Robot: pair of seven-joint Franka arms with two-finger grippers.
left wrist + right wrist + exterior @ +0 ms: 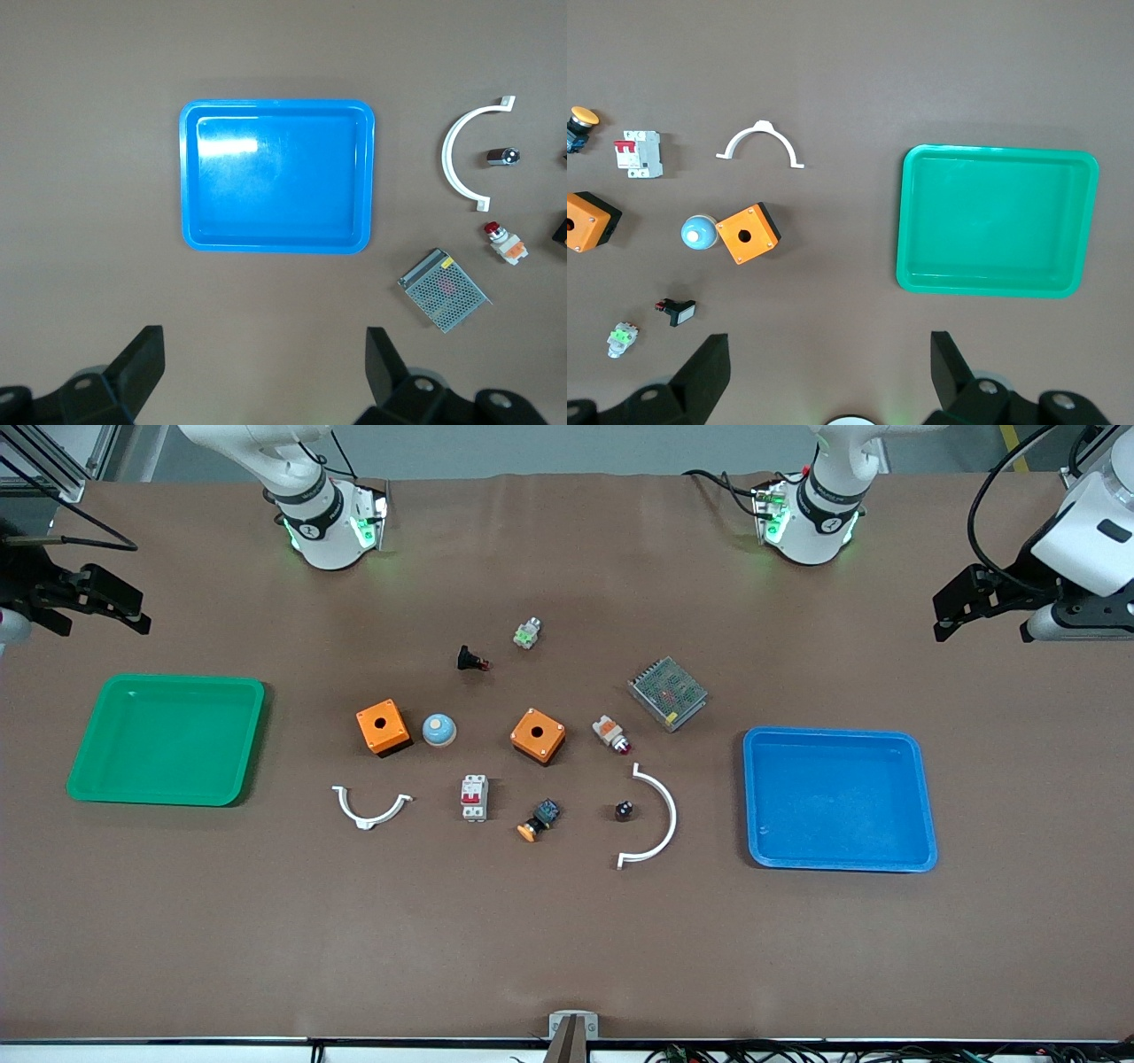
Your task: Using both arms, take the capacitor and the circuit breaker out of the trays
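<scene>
The capacitor is cupped by a white arc; the breaker lies beside an orange-capped button on the tabletop. Both pincers, left and right, are held wide open and empty above the tabletop's ends. Only the wrist views frame single trays: blue, green.

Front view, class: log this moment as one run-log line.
left gripper: open, waiting above blue tray | right gripper: open, above green tray | capacitor, breaker: on table, untouched

Brown table with trays, parts
</scene>
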